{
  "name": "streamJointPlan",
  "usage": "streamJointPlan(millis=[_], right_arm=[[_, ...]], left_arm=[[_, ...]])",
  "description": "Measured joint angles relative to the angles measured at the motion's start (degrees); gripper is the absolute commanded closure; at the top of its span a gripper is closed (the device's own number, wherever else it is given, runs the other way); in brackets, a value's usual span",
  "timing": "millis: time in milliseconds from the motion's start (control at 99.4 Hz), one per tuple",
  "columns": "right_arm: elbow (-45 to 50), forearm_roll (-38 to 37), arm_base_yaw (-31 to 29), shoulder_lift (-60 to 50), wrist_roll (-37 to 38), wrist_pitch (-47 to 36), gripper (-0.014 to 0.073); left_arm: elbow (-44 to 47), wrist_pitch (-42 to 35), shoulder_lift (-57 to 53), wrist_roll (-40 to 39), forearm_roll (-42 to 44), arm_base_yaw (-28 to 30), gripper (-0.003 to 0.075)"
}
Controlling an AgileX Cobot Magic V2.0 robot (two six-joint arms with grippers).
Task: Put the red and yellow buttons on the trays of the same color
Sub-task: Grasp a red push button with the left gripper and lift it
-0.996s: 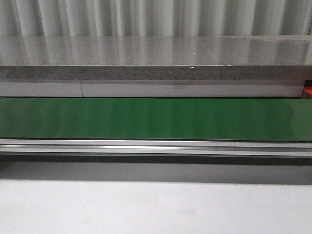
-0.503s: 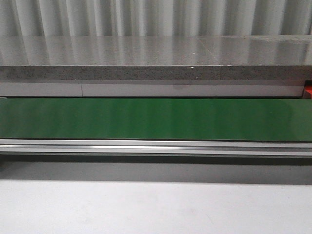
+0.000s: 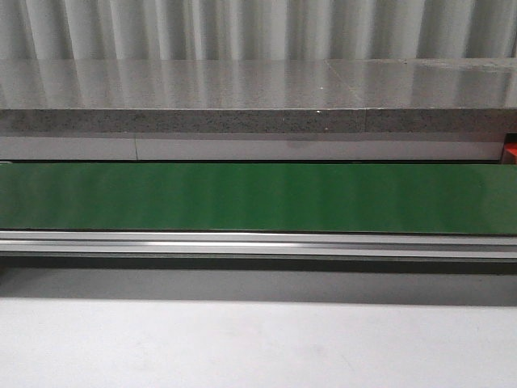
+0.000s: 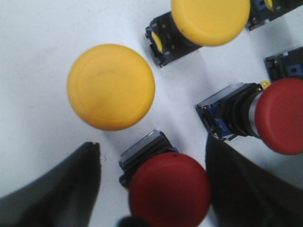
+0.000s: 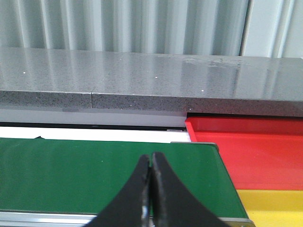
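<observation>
In the left wrist view my left gripper point(image 4: 154, 156) is open, its two dark fingers on either side of a red button point(image 4: 169, 189) that lies on a white surface, not touching it. A yellow button point(image 4: 111, 86) lies just beyond it. A second yellow button point(image 4: 208, 19) and a second red button point(image 4: 279, 116) lie further off. In the right wrist view my right gripper point(image 5: 151, 163) is shut and empty above the green belt point(image 5: 85, 175). A red tray point(image 5: 246, 151) and a yellow tray point(image 5: 274, 205) sit beside the belt's end. Neither gripper shows in the front view.
The front view shows the green conveyor belt point(image 3: 258, 198) with a metal rail point(image 3: 258, 242) in front, a grey stone ledge point(image 3: 258, 97) behind and a white table point(image 3: 258, 343) in front. More button bodies point(image 4: 286, 66) show at the edge of the left wrist view.
</observation>
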Motion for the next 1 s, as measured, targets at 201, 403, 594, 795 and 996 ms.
streamJointPlan(millis=[201,403,594,795,996], right_arm=[[0.00,0.00,0.00,0.00,0.00,0.00,0.0659],[0.00,0.00,0.00,0.00,0.00,0.00,0.0659],[0.00,0.00,0.00,0.00,0.00,0.00,0.0659],[0.00,0.00,0.00,0.00,0.00,0.00,0.0659],[0.00,0.00,0.00,0.00,0.00,0.00,0.0659]], left_arm=[[-0.11,2.20,0.00,0.11,-0.37,0.00,0.0738],[-0.20,6.39,-3.68,3.34,-0.70,0.00,0.0739],[-1.78,8.94,-13.38,7.68,-1.09,0.10,0.0739],[-12.12,13.94,-17.87,20.12,-7.60,-0.57,0.0739],[-22.47,18.85,-12.90,29.34,-11.53,-7.19,0.0739]])
